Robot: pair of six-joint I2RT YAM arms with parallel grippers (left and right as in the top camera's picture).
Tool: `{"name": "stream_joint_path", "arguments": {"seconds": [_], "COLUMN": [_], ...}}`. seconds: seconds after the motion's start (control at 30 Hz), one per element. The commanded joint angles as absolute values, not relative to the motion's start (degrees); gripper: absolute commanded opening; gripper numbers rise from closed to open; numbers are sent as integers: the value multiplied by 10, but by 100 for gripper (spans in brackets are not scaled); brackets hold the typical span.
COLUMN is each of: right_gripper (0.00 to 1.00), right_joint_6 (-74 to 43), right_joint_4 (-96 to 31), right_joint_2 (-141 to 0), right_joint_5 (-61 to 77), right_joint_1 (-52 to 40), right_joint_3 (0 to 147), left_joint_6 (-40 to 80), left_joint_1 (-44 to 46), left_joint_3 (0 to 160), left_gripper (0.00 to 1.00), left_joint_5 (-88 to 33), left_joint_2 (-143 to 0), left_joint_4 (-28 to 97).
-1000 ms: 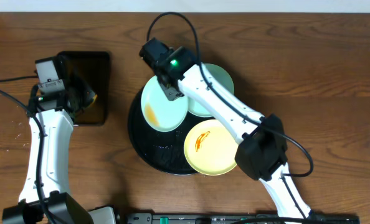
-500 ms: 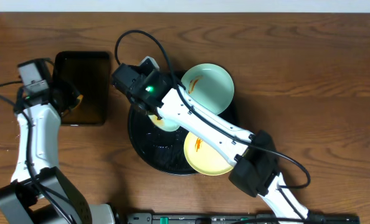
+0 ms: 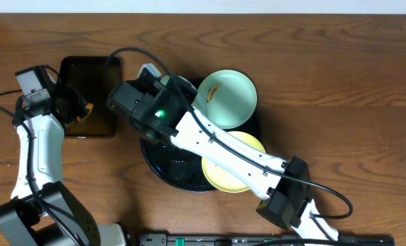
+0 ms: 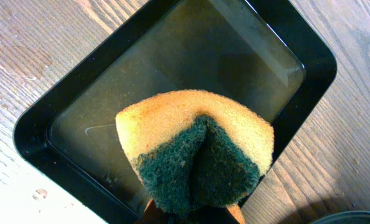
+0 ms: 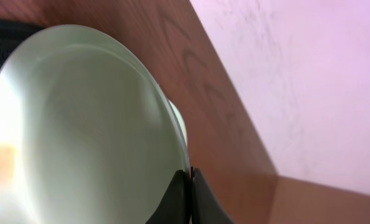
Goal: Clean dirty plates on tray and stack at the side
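My right gripper (image 5: pixel 190 175) is shut on the rim of a pale mint-blue plate (image 5: pixel 79 124), held tilted on edge, with an orange smear at its left. In the overhead view my right wrist (image 3: pixel 152 109) covers that plate, over the left rim of the round black tray (image 3: pixel 165 167). A second mint-blue plate (image 3: pixel 232 99) with a sauce smear lies at the tray's far right. The pale yellow plate (image 3: pixel 242 174) lies at its near right, partly under my arm. My left gripper (image 3: pixel 80 109) is shut on a folded yellow-and-green sponge (image 4: pixel 197 149).
A smaller rectangular black tray (image 3: pixel 93 75) holding shallow water sits left of the round tray, under the sponge; its rim shows in the left wrist view (image 4: pixel 35 134). Black cables loop over the table's far middle and left edge.
My right arm has raised the mint-blue plate higher over the left side of the round tray. My left arm has shifted slightly left with the sponge.
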State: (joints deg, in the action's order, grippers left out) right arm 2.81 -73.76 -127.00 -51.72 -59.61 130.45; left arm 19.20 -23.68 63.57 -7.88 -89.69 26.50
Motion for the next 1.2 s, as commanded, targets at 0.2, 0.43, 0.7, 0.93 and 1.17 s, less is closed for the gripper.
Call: {"name": "stream_joint_path", "arguments": {"seconds": [0.2,0.43,0.7,0.93,1.17], "right_gripper": [1,1,1,1,1], "right_joint_6": [93,100,168,230,180], "right_joint_4": [-725,-715,-678,-710,-721], "right_joint_2": [-1258,-1258,-1258,-1258,-1258], "right_joint_5": [-576,-576,-604,-483,-465], "right_joint_1": [-601,-601,-601,-603,-607], "right_joint_3": [1316,1316,1316,1316,1316], "left_joint_6": [182,182,182,182,182], "left_joint_1": [-237,-237,-237,-237,-237], "left_joint_3": [646,646,646,646,646], "left_gripper": [8,8,8,8,8], "left_joint_5": [-86,-86,-86,-86,-86], "left_joint_2": [-903,-903,-903,-903,-903], "left_joint_4": [262,263,263,265,265]}}
